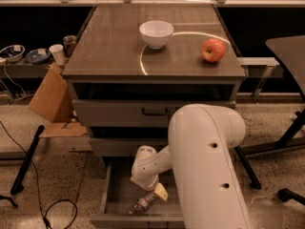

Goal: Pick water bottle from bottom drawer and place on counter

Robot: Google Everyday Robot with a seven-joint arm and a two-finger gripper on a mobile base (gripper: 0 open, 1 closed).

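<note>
Down in the bottom drawer (119, 187), pulled out at the foot of the cabinet: the water bottle (143, 203), flat on its side on the grey floor, slanted from lower left to upper right, near the drawer's front. Just above and to the right of the bottle, touching it or very nearly so, the pincer (158, 192), pale and cream-coloured, at the end of a white arm (205, 166). Reaches down into the drawer from the right, the bulky upper link filling the foreground and hiding the drawer's right side. The pincer fully open, not closed on the bottle. Above, two shallower drawers, the upper one with a black handle (155, 112). On the counter (105, 51), a white bowl (156, 33) toward the back middle and a red apple (213, 50) near the right edge, well apart, with a pale curved streak of reflection between them. Left of the cabinet, a leaning sheet of cardboard (50, 99) and, on the speckled floor, a black bar (28, 159).
</note>
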